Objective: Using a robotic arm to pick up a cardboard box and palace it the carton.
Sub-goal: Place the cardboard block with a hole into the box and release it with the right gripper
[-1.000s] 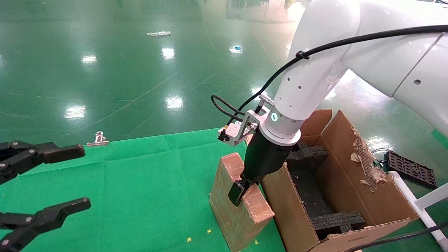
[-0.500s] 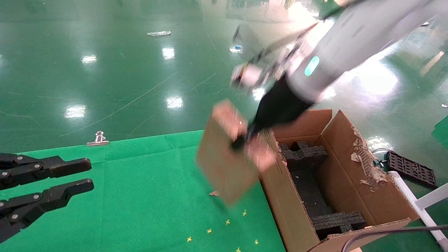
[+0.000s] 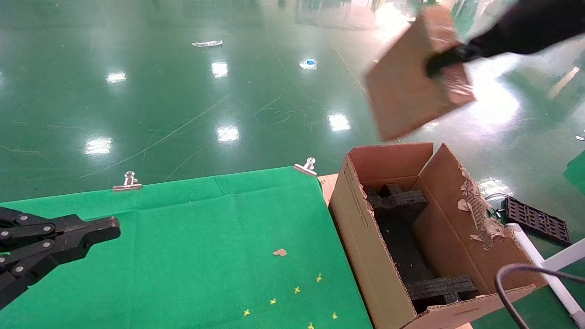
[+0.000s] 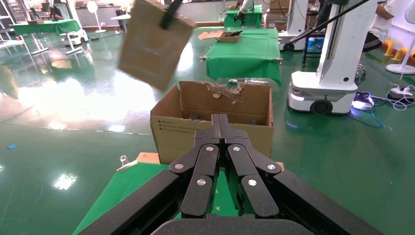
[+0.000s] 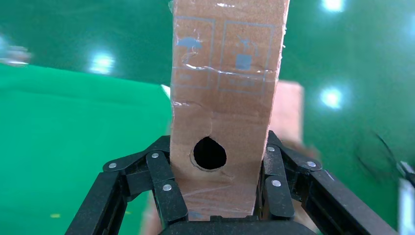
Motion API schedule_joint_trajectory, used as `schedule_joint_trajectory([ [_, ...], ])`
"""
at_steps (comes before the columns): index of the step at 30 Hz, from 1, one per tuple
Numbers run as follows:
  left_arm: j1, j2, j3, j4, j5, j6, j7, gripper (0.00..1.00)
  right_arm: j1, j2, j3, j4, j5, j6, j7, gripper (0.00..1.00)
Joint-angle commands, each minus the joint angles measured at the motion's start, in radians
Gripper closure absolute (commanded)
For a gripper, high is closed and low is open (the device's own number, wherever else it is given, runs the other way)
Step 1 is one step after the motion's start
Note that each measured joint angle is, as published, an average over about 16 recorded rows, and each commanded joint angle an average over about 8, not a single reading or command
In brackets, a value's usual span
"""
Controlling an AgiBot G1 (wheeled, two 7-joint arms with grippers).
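My right gripper (image 3: 441, 64) is shut on the small slim cardboard box (image 3: 406, 87) and holds it tilted, high in the air beyond the far end of the carton. In the right wrist view the box's (image 5: 225, 98) taped narrow face with a round hole sits between the fingers (image 5: 161, 181). The large brown carton (image 3: 365, 237) stands open at the table's right edge, with black foam blocks (image 3: 397, 201) inside and a torn ragged flap (image 3: 475, 205). It also shows in the left wrist view (image 4: 181, 132), with the box (image 4: 151, 44) in the air above it. My idle left gripper (image 3: 87, 233) is shut at the left.
A green cloth (image 3: 192, 246) covers the table, held by metal clips (image 3: 128, 181) at its far edge. Small yellow bits and a cardboard scrap (image 3: 279, 252) lie on it. A black cable (image 3: 507, 283) loops by the carton's near right corner. Shiny green floor lies beyond.
My right gripper has lifted the cardboard box off the cloth and swung it up and to the right, above the carton's far end. My left gripper's fingers have closed together.
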Motion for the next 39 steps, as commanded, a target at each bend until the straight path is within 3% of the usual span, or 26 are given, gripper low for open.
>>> schedule_joint_trajectory([
  [1, 0.000, 0.000, 0.000, 0.000, 0.000, 0.000, 0.000, 1.00, 0.016, 0.014, -0.015, -0.043, -0.036, -0.003, -0.014, 1.00],
  [5, 0.000, 0.000, 0.000, 0.000, 0.000, 0.000, 0.000, 0.98, -0.002, 0.033, -0.044, -0.100, -0.073, -0.027, -0.043, 1.00],
  [6, 0.000, 0.000, 0.000, 0.000, 0.000, 0.000, 0.000, 0.89, -0.010, 0.037, -0.049, -0.112, -0.077, -0.033, -0.049, 1.00],
  [12, 0.000, 0.000, 0.001, 0.000, -0.001, 0.000, 0.000, 0.14, -0.077, 0.057, -0.067, -0.179, -0.080, -0.054, -0.079, 1.00],
  [13, 0.000, 0.000, 0.001, 0.000, -0.001, 0.000, 0.000, 0.04, -0.089, 0.058, -0.068, -0.189, -0.079, -0.054, -0.082, 1.00],
  [14, 0.000, 0.000, 0.001, 0.000, -0.001, 0.000, 0.000, 0.00, -0.101, 0.059, -0.070, -0.198, -0.078, -0.053, -0.086, 1.00],
  [39, -0.001, -0.001, 0.002, 0.000, -0.002, -0.001, 0.001, 0.00, -0.418, -0.016, -0.081, -0.383, -0.053, 0.091, -0.137, 1.00],
])
